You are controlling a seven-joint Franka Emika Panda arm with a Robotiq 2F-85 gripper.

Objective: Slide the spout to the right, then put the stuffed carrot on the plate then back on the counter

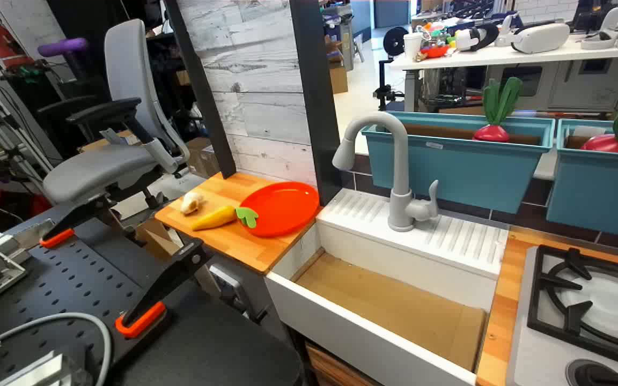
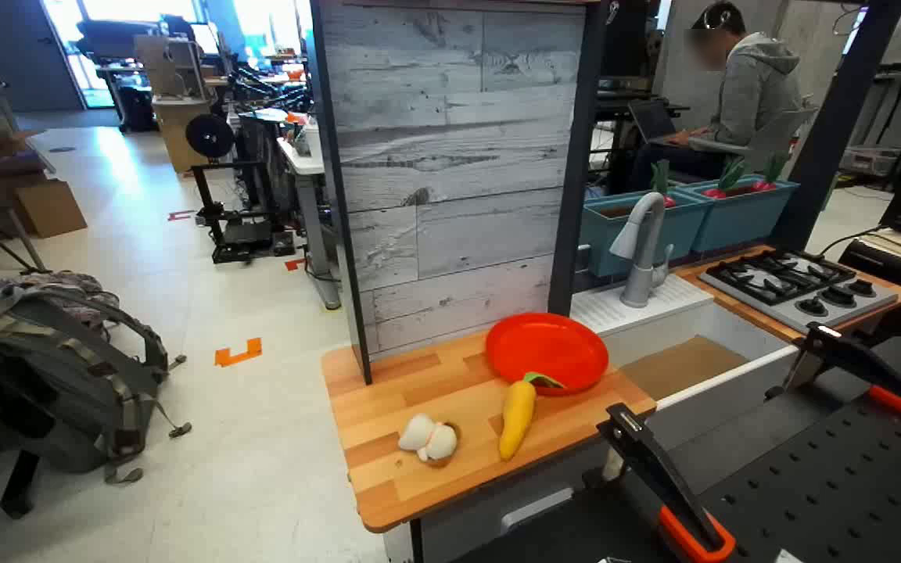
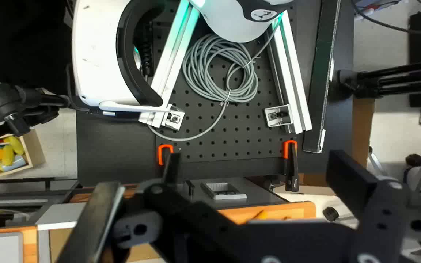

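Yellow stuffed carrot point(image 2: 518, 421) lies near the counter point(image 2: 462, 391) front edge, presumably for easy reach (gripper point(image 3: 256, 164) jaws parted, empty).

Wrist view: tool point(image 3: 258, 175) cut off by bottom edge, near parts blurred; hides most of the stuffed carrot point(image 3: 261, 214) and much of the counter point(image 3: 302, 209). In both exterior views, green leafy end point(image 2: 543, 381) covers a bit of the plate point(image 2: 544, 344). In an exterior view, stove point(image 1: 582, 311) cut at right edge, label point(image 1: 434, 145) too small to read. Seated person point(image 2: 763, 90): face point(image 2: 705, 48) blurred.
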